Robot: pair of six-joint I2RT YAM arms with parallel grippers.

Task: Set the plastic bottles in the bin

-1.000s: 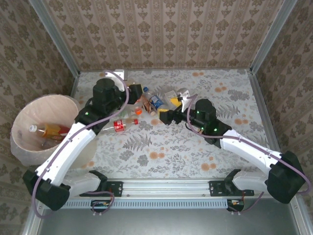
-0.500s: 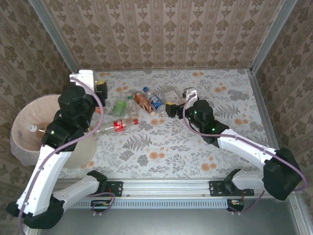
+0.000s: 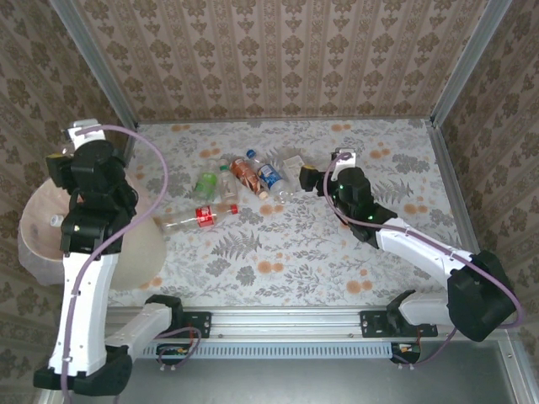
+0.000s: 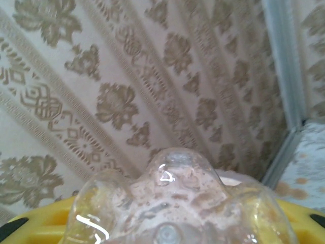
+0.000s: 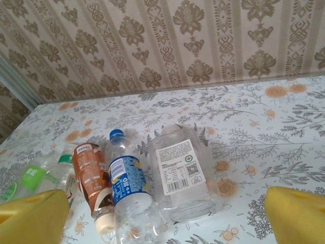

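A clear plastic bottle (image 4: 177, 203) sat low in the middle of the view, its lobed base turned toward the camera. It was clamped between the yellow jaws of the left gripper (image 4: 167, 231), which showed at either bottom corner. Behind it rose a wall (image 4: 101, 76) of beige damask-striped wallpaper. A metal corner post (image 4: 284, 66) ran down the right side, beside a sliver of the floral-patterned bench (image 4: 311, 168).

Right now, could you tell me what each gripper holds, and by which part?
Left gripper clamps a clear bottle near its base; right gripper holds nothing.
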